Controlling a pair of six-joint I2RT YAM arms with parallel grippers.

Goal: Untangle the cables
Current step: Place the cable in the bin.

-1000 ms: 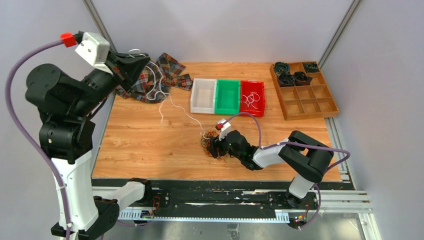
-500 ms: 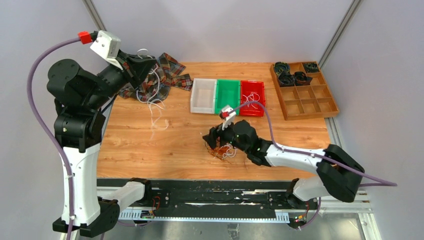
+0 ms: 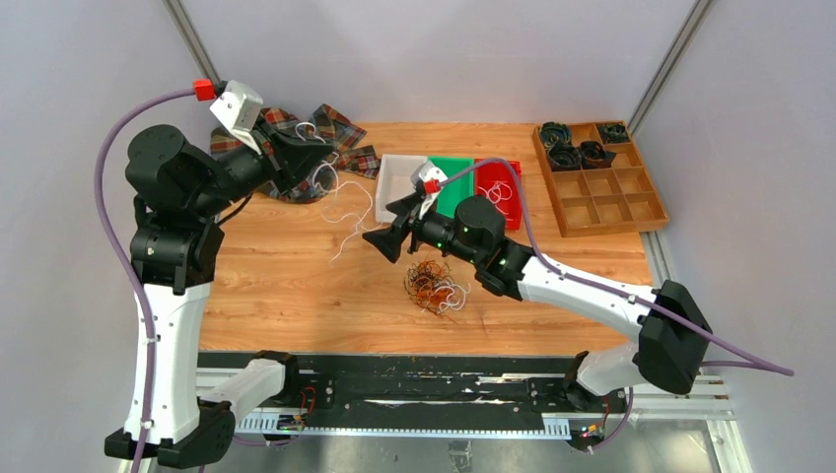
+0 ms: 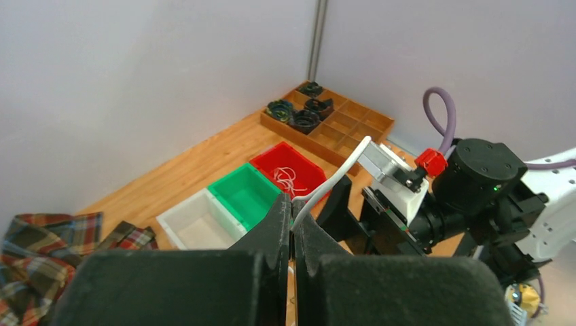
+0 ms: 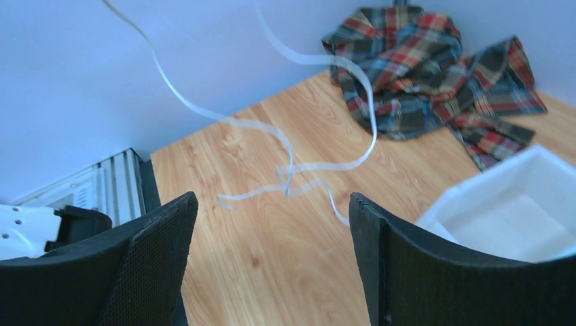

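Separation is the step in hand: the left end effector point(image 3: 299, 158), clamped on a white cable point(image 3: 343, 205) at far left, should bring it to the right end effector to hand it over. The right end effector point(image 3: 386, 235) hangs open, raised beside the copper-orange tangle point(image 3: 432, 286) on the near-centre tabletop point(image 3: 296, 296). Whether the cable's lower end is free is unclear.

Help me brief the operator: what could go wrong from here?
The thin white cable hangs in loose loops from the shut left hand, pinched only at the fingertips, so it might slip out. The open right hand faces those loops closely and could snag them. The loops also hang near the plaid cloth and may catch on it.
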